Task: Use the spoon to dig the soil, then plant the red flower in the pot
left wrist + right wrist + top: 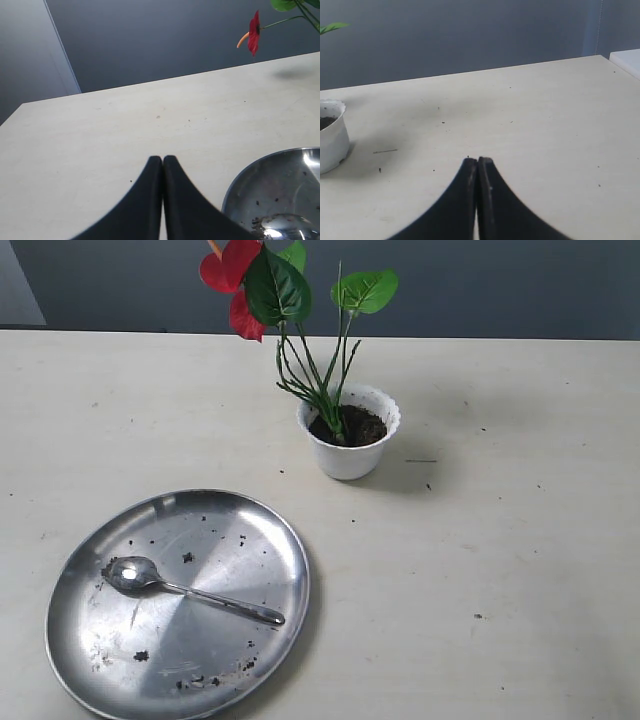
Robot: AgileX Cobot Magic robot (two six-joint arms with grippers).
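Observation:
The red flower stands upright in the white pot, its stems sunk in dark soil. The spoon lies on the steel plate, bowl toward the left, with soil specks around it. Neither gripper shows in the exterior view. My left gripper is shut and empty, beside the plate's rim; one red bloom shows far off. My right gripper is shut and empty over bare table, apart from the pot.
The pale table carries scattered soil specks near the pot and a thin dark sliver to its right. A dark wall runs behind the table's far edge.

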